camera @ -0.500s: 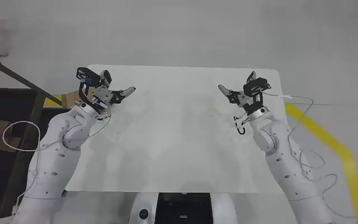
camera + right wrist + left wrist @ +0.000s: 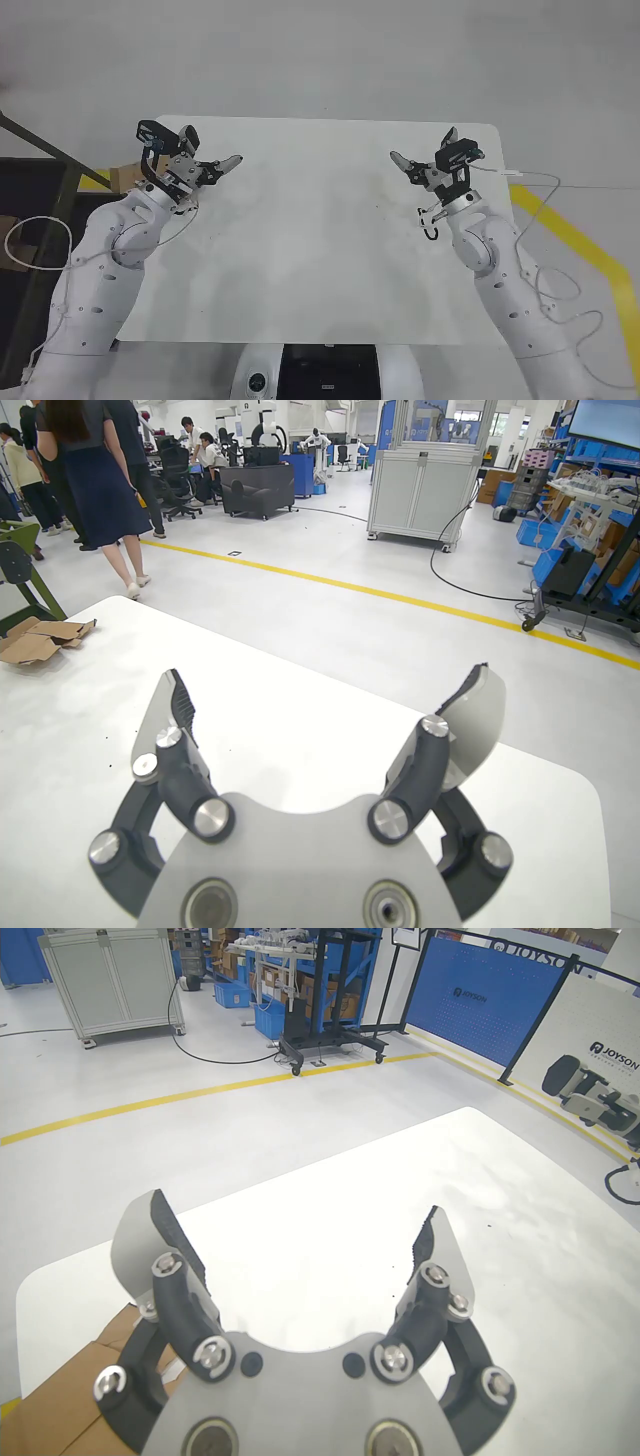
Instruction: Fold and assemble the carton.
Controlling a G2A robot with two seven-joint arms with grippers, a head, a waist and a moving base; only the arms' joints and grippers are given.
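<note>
Jaws of the left gripper (image 2: 215,168) and right gripper (image 2: 412,166) were spread. The flat carton (image 2: 125,178), at nine o'clock of the bench (image 2: 320,250), was judged light, bendable, best pinched edgewise.

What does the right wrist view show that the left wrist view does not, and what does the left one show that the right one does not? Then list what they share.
Right wrist view: the right gripper, open above the table, and a green frame beyond the far table edge. Left wrist view: the left gripper, open, and a blue panel standing on the floor behind. Both: the white table, flat brown cardboard by its edge, a grey cabinet and a yellow floor line.
</note>
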